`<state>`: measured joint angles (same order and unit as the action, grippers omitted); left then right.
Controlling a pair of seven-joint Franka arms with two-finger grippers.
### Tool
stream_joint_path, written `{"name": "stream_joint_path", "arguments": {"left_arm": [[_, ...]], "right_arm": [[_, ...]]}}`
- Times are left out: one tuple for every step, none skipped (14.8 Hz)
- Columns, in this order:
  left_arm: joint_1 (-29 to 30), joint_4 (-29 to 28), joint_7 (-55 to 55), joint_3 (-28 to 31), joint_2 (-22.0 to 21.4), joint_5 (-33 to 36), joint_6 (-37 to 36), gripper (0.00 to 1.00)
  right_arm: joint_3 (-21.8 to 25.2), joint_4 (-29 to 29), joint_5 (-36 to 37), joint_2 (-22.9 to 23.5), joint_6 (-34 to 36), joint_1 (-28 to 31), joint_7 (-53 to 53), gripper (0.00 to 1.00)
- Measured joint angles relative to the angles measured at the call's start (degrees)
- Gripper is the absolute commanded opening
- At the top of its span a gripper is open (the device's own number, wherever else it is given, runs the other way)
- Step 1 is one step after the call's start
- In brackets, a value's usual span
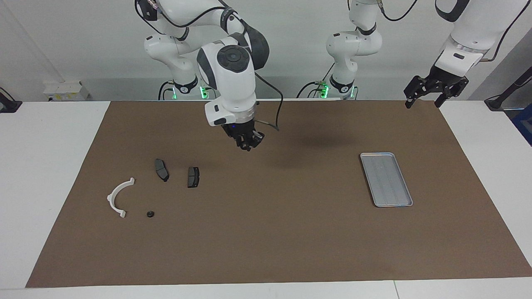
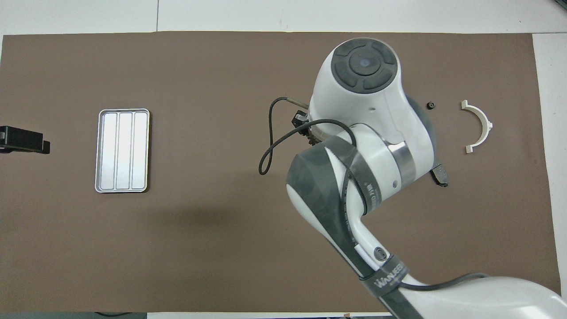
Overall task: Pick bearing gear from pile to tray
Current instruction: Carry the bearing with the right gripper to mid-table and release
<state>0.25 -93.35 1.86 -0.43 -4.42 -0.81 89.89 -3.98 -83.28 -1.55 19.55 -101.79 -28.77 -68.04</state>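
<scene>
My right gripper (image 1: 248,145) hangs over the bare mat between the pile and the tray (image 1: 386,182), its fingertips drawn together; whatever is between them is hidden. In the overhead view the arm's own body covers it. The pile lies toward the right arm's end: a white half-ring bracket (image 1: 119,197), two dark brake pads (image 1: 161,169) (image 1: 193,177) and one small black round bearing gear (image 1: 150,214) (image 2: 430,105) beside the bracket (image 2: 480,126). The silver tray (image 2: 123,150) holds nothing. My left gripper (image 1: 423,101) waits open, raised over the mat's edge by its base.
A brown mat (image 1: 270,241) covers most of the white table. In the overhead view only the tip of one brake pad (image 2: 440,175) shows from under the right arm. The left gripper's tip (image 2: 24,144) shows at that view's edge, beside the tray.
</scene>
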Motion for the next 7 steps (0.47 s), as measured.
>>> {"name": "stream_joint_path", "arguments": {"left_arm": [[0.00, 0.00, 0.00, 0.00, 0.00, 0.00, 0.00, 1.00], [0.00, 0.00, 0.00, 0.00, 0.00, 0.00, 0.00, 1.00], [0.00, 0.00, 0.00, 0.00, 0.00, 0.00, 0.00, 1.00], [0.00, 0.00, 0.00, 0.00, 0.00, 0.00, 0.00, 1.00], [0.00, 0.00, 0.00, 0.00, 0.00, 0.00, 0.00, 1.00], [0.00, 0.00, 0.00, 0.00, 0.00, 0.00, 0.00, 1.00], [0.00, 0.00, 0.00, 0.00, 0.00, 0.00, 0.00, 1.00]], "right_arm": [[-0.01, -1.18, 0.00, 0.20, -2.48, -1.98, -3.55, 0.00], [-0.02, -2.48, 0.00, 0.56, -4.92, -3.87, -6.26, 0.00], [-0.01, -3.67, 0.00, 1.06, -7.03, -5.34, -8.21, 0.00], [0.00, -4.58, 0.00, 1.65, -8.49, -6.21, -9.43, 0.00], [0.01, -5.22, 0.00, 2.31, -9.35, -6.57, -10.00, 0.00], [0.04, -5.54, 0.00, 3.03, -9.65, -6.62, -10.13, 0.00], [0.10, -5.64, 0.01, 3.85, -9.76, -6.62, -10.14, 0.00]]}}
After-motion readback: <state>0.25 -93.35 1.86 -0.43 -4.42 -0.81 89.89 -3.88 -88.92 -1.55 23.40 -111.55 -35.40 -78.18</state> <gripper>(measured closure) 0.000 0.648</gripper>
